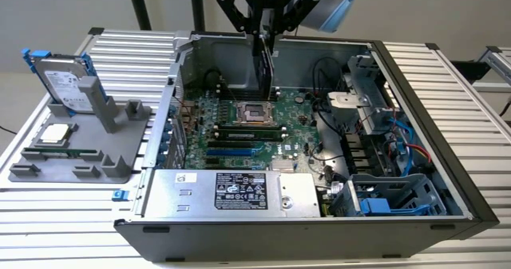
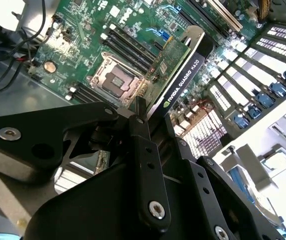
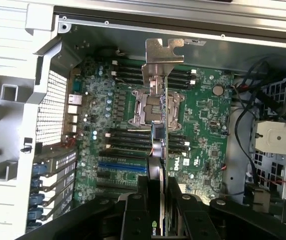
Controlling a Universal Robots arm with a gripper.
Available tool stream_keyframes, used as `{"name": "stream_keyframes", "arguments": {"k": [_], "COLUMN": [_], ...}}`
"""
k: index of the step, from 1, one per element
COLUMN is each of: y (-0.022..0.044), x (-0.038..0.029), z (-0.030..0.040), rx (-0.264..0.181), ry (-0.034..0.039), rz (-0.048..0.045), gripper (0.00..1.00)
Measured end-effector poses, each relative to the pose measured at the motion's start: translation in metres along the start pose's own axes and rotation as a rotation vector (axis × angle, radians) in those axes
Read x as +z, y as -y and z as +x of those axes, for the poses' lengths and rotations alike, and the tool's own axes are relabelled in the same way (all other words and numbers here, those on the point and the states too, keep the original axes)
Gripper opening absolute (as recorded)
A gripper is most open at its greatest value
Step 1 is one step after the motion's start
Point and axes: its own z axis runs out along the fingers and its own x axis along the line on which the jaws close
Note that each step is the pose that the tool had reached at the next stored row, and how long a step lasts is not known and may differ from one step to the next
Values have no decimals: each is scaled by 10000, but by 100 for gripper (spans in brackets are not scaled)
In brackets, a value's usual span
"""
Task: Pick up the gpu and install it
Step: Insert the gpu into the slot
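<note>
My gripper [image 1: 264, 34] is shut on the gpu [image 1: 264, 72], which hangs edge-down over the back part of the open computer case [image 1: 415, 89], above the motherboard [image 1: 239, 131]. In the second wrist view the gpu [image 2: 183, 70] shows its black shroud and a strip of green board, clear of the board below. In the first wrist view the gpu [image 3: 159, 145] is seen edge-on between the fingers [image 3: 180, 212], its silver end bracket [image 3: 162, 55] pointing away over the processor socket [image 3: 155, 107].
A grey stand [image 1: 80, 161] on the exterior view's left holds a silver hard drive [image 1: 68, 86] and a square processor chip [image 1: 54, 133]. Inside the case are blue expansion slots [image 1: 231, 151], a power supply [image 1: 231, 191], cables [image 1: 403, 152] and a drive cage [image 1: 391, 197].
</note>
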Motion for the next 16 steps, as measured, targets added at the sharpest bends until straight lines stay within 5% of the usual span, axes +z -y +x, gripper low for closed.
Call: {"name": "stream_keyframes", "arguments": {"k": [16], "y": [0], "x": [0], "z": [0], "rx": [-642], "ry": [-36], "rz": [-11], "gripper": [0]}}
